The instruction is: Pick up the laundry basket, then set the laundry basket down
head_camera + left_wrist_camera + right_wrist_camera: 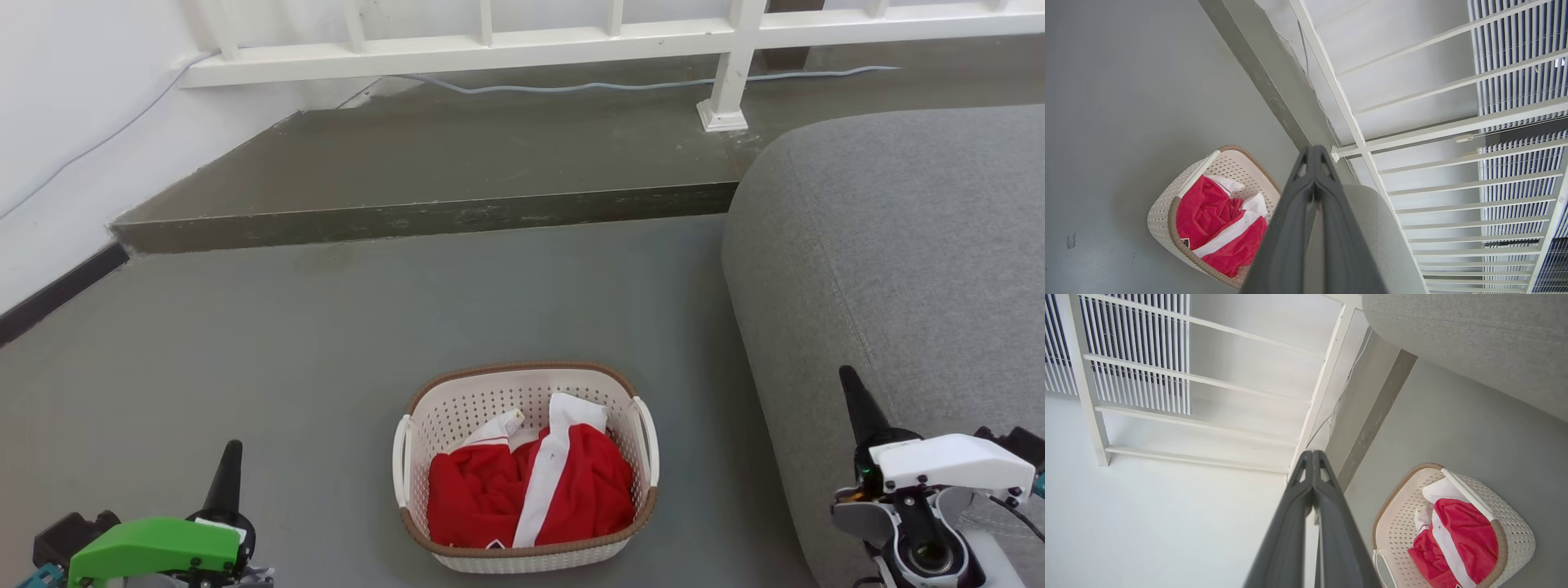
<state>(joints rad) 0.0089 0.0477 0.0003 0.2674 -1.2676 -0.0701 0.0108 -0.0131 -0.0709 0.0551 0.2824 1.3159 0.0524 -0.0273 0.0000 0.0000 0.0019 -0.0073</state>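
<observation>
The laundry basket stands on the grey floor in front of me, cream-white and perforated, with a brown rim and white loop handles on both sides. A red and white garment lies inside it. My left gripper is low at the left, well clear of the basket, its fingers pressed together with nothing between them. My right gripper is at the lower right, over the sofa's edge, also shut and empty. The left wrist view shows the basket left of the fingers. The right wrist view shows the basket right of the fingers.
A grey sofa rises close on the basket's right. A raised step crosses the floor behind, with a white railing and a cable on it. A white wall stands at the left.
</observation>
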